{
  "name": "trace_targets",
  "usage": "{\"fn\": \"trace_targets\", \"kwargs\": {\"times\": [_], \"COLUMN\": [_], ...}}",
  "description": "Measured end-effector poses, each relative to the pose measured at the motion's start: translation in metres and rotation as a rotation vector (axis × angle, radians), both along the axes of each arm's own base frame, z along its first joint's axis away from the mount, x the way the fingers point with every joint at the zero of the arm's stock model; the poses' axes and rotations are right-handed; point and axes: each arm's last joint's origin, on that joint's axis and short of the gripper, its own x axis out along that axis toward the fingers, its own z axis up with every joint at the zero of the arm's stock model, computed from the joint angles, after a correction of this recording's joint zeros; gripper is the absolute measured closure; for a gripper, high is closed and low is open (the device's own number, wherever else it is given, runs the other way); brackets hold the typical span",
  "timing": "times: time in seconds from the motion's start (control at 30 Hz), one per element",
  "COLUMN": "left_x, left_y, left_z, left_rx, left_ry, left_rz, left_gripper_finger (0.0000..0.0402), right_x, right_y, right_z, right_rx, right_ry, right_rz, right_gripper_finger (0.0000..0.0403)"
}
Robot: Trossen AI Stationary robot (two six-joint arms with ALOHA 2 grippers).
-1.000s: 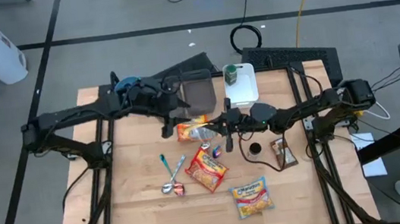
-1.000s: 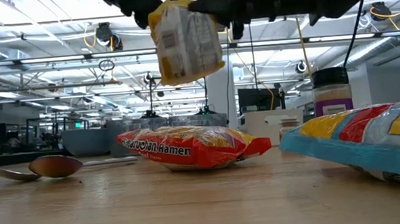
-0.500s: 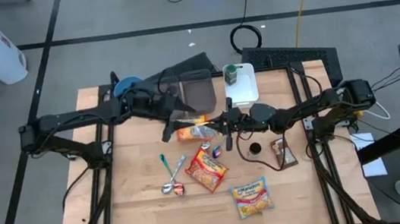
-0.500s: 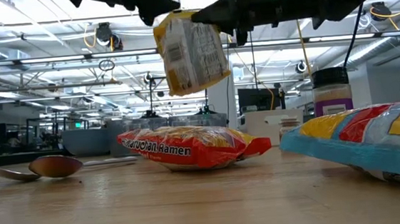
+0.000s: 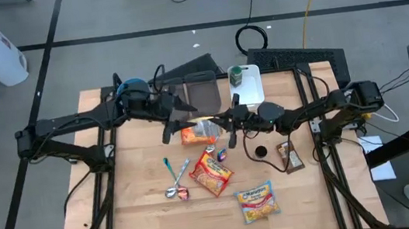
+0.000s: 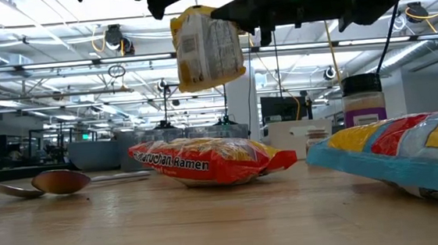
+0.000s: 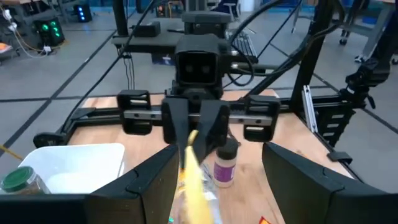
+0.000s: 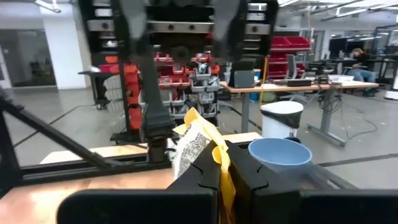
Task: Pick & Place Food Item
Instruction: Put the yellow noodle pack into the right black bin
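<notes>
A crinkled yellow food packet [image 6: 207, 47] with a printed white back hangs above the red ramen pack [image 6: 206, 161], pinched in the clamped right gripper [image 8: 219, 163]. The left gripper [image 5: 176, 119], fingers apart, sits just beside it. The right wrist view shows a blue bowl [image 8: 280, 154] beyond the packet.

L: my left gripper [image 5: 184, 118] raised mid-table, fingers parted, holding nothing | R: my right gripper [image 5: 221, 120] facing it, fingers clamped on a packet edge, arm outstretched

A robotics lab or workshop: bare concrete floor [image 5: 137, 13] with taped lines, loose cables [image 5: 254, 36], ceiling trusses [image 6: 42, 70] and strip lights, red parts bins [image 8: 286, 46] on racks, workbenches [image 8: 298, 87] far behind the wooden table [image 5: 146, 215].
</notes>
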Motion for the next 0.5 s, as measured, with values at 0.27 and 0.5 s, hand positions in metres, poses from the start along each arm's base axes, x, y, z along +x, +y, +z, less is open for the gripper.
{"fn": "trace_targets", "kwargs": {"times": [0.27,0.5], "left_x": [0.01,0.023], "left_y": [0.004,0.008], "left_z": [-0.012,-0.021], "left_rx": [0.024,0.044], "left_ry": [0.055,0.201], "left_rz": [0.072,0.086], "left_gripper_finger": [0.016,0.016], "right_x": [0.0,0.002], "right_y": [-0.001,0.0], "right_z": [0.003,0.006], "right_rx": [0.011,0.008], "right_ry": [-0.024,-0.02], "right_rz": [0.016,0.037], "right_gripper_finger": [0.0403,0.0403]}}
